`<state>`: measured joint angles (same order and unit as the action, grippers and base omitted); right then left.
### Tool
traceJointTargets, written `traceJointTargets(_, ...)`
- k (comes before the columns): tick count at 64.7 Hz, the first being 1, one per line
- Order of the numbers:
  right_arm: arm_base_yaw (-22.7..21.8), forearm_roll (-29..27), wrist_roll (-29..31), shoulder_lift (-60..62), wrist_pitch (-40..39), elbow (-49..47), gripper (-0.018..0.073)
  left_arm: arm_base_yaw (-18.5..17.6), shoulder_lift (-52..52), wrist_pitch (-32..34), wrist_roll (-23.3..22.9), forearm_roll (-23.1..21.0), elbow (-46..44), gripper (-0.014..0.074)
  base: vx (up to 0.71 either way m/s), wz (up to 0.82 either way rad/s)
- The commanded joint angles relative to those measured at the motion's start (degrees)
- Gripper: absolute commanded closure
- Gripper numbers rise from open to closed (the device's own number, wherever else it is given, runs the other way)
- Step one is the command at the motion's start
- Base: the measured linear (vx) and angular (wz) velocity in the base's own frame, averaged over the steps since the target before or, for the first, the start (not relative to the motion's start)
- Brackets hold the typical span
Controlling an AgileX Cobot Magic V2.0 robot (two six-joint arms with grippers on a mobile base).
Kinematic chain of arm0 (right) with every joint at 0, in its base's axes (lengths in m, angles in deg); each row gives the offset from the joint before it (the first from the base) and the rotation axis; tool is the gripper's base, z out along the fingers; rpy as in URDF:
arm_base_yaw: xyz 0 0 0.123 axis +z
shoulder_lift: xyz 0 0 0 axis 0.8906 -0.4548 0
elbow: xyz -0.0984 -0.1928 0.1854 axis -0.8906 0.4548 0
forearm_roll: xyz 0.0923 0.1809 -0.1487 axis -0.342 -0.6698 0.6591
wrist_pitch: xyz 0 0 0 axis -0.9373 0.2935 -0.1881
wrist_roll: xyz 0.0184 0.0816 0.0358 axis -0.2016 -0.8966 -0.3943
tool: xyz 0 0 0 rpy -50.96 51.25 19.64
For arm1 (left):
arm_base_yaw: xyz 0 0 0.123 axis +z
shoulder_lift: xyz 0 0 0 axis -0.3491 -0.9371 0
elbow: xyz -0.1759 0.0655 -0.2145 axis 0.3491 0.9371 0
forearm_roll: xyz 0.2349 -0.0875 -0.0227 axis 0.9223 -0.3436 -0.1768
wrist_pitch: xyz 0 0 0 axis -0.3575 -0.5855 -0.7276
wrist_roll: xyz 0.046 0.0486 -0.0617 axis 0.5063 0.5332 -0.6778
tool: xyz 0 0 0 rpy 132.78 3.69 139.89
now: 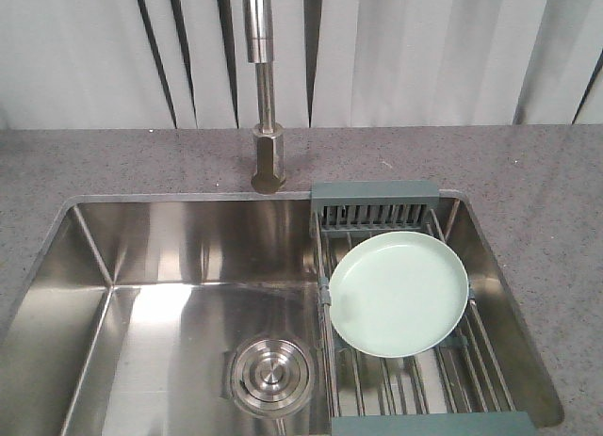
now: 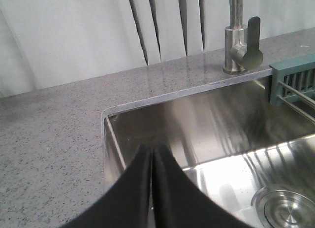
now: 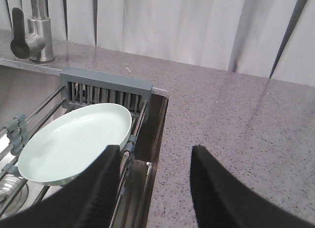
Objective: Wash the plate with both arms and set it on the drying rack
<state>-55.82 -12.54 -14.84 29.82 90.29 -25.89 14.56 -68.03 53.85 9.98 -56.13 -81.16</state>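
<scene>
One plate [image 3: 74, 142] on drying rack [image 3: 106, 85], just left of right tool [image 3: 153, 186].

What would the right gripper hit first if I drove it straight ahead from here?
Probably the white curtain behind the countertop: the open right gripper straddles the sink's right edge, with the plate and drying rack off to its left. Depth is unclear.

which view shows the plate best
The exterior front-facing view: the whole plate shows from above, lying on the drying rack. The right wrist view shows it obliquely, its near edge cut by the right gripper. The left wrist view misses it.
</scene>
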Motion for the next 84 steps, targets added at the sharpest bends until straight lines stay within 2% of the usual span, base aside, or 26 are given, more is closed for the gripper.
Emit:
traceJointTargets(1,-0.2,0.6,0.2,-0.6,-4.2,-1.4,0.0220,-0.1,0.1,4.4,-0.8,-2.4,-1.2,0.0599,0.00,0.00)
traceJointTargets(64,-0.2,0.8,0.2,-1.0,-5.3,-1.4,0.0225,-0.1,0.1,4.4,-0.8,-2.4,-1.2,0.0599,0.00,0.00)
traceJointTargets(70,-0.2,0.8,0.2,-1.0,-5.3,-1.4,0.0295,-0.1,0.1,4.4,-0.8,-2.4,-1.2,0.0599,0.00,0.00)
traceJointTargets(80,-0.2,0.4,0.2,-1.0,-5.3,-1.4,0.0567,-0.1,0.1,4.4,-0.8,-2.4,-1.2,0.0599,0.00,0.00)
traceJointTargets(84,-0.2,0.2,0.2,-1.0,-5.3,-1.4,0.0573,-0.1,0.1,4.4,-0.8,-2.4,-1.2,0.0599,0.00,0.00)
